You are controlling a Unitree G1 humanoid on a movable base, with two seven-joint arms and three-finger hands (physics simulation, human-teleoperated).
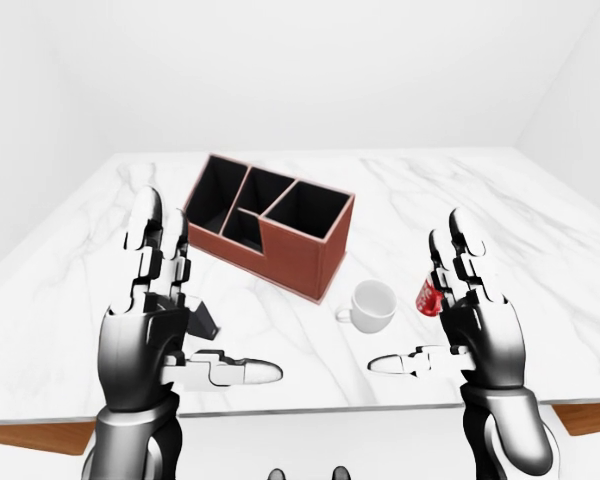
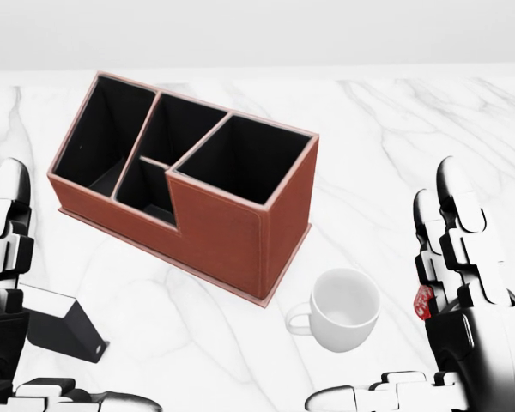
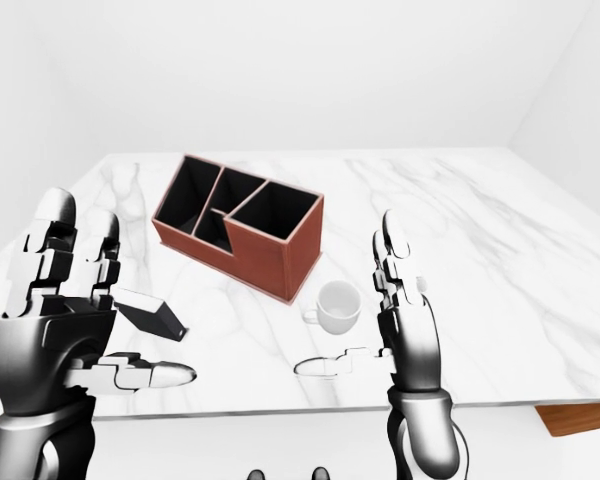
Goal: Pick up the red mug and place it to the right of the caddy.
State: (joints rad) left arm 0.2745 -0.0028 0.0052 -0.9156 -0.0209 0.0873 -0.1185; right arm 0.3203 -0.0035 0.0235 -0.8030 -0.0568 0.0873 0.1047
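The red mug point(image 1: 427, 295) stands on the white marble table point(image 1: 520, 210), right of a white mug; my right hand hides most of it. A sliver of it shows in the head view point(image 2: 424, 302). The brown-red caddy point(image 1: 270, 228) with several black compartments stands up and left of it, set at an angle. My right hand point(image 1: 432, 335) is open, fingers upright, thumb out to the left, just beside the red mug and nearer the view's bottom. My left hand point(image 1: 205, 305) is open and empty at lower left.
A white mug point(image 2: 344, 309) stands between the caddy and the red mug, handle to the left. A small black wedge-shaped block point(image 3: 150, 312) lies by my left hand. The table's wooden edge point(image 1: 588, 418) shows at the bottom corners.
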